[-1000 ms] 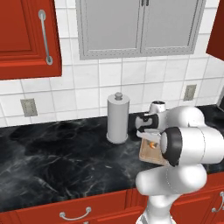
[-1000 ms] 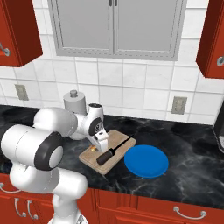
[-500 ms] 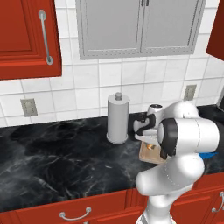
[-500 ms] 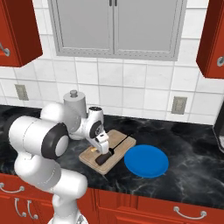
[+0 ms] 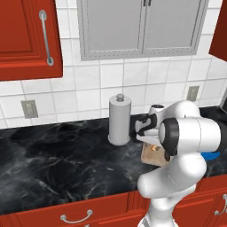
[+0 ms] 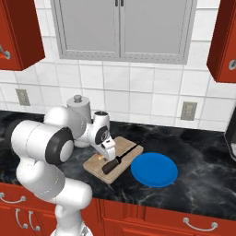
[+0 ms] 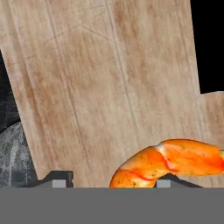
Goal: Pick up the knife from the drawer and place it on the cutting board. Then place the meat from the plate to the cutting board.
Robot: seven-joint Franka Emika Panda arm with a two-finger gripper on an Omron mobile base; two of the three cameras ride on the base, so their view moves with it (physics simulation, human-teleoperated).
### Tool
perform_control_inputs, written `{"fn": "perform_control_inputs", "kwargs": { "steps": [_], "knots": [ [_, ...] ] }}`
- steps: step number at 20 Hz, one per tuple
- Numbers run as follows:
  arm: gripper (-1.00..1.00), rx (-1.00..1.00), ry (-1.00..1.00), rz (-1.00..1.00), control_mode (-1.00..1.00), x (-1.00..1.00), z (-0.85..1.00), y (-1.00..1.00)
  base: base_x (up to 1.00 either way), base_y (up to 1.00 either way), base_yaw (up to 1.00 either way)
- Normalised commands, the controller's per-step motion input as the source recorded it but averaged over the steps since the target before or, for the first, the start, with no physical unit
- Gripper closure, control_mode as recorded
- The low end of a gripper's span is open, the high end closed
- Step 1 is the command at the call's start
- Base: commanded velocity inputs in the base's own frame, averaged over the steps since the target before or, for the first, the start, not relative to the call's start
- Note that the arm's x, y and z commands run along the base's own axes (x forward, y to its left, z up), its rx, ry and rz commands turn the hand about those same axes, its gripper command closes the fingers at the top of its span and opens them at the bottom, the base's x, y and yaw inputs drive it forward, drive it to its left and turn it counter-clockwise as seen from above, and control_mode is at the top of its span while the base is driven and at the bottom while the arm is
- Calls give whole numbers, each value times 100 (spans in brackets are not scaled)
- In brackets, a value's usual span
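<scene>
The light tan cutting board (image 6: 99,167) (image 5: 150,157) (image 7: 100,83) lies on the black counter. The slender dark knife (image 6: 120,159) rests across its right part, and its black shape (image 7: 208,43) cuts the hand view's upper right. The orange crescent of meat (image 7: 170,162) (image 5: 153,148) lies flat on the board, against my right fingertip (image 7: 164,181). My gripper (image 6: 107,156) (image 5: 150,142) (image 7: 111,181) points down at the board, open, with the fingers spread wide. The bright blue plate (image 6: 154,169) sits bare just right of the board.
A grey paper-towel roll (image 5: 119,119) (image 6: 78,108) stands behind the board to its left. Below the counter edge run red drawer fronts (image 5: 75,216) (image 6: 198,224) with curved silver handles, all shut. Red wall cabinets hang at both sides.
The hand has come down closer over the board. The meat still lies on the wood.
</scene>
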Motion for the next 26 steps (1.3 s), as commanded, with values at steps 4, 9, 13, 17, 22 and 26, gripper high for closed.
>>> {"fn": "perform_control_inputs", "kwargs": {
  "steps": [4,9,13,17,22,26],
  "knots": [
    [-100,0,-1,1,-100,0,3,-6,0,0,0],
    [-100,0,0,1,-100,0,19,0,0,0,0],
    [-100,0,0,3,-100,-1,44,0,0,0,0],
    [-100,0,0,4,-100,-16,54,-3,0,0,0],
    [-100,0,-3,3,-100,-32,50,-10,0,0,0],
    [-100,0,-4,1,-100,-43,56,-8,0,0,0]
  ]
}}
